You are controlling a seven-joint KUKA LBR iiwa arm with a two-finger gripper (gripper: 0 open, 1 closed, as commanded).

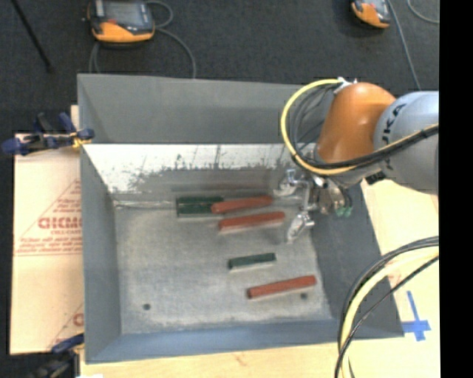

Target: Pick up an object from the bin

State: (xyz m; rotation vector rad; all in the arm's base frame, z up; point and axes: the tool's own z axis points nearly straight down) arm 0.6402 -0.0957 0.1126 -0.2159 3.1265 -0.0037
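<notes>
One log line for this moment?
gripper: beside right end of middle red bar | bar: flat on bin floor | task: not done

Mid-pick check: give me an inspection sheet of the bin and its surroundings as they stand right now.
Surface: grey bin floor, scuffed; back wall speckled.
Job's things: long green bar end to end with upper red bar; second red bar just below; small green bar; lower red bar.
Clutter: dark speck, front left.
Grippers: gripper beside the second red bar's right end.
Cables: yellow and black cables loop round the wrist's orange cover.
Surroundings: orange devices on dark floor.
</notes>
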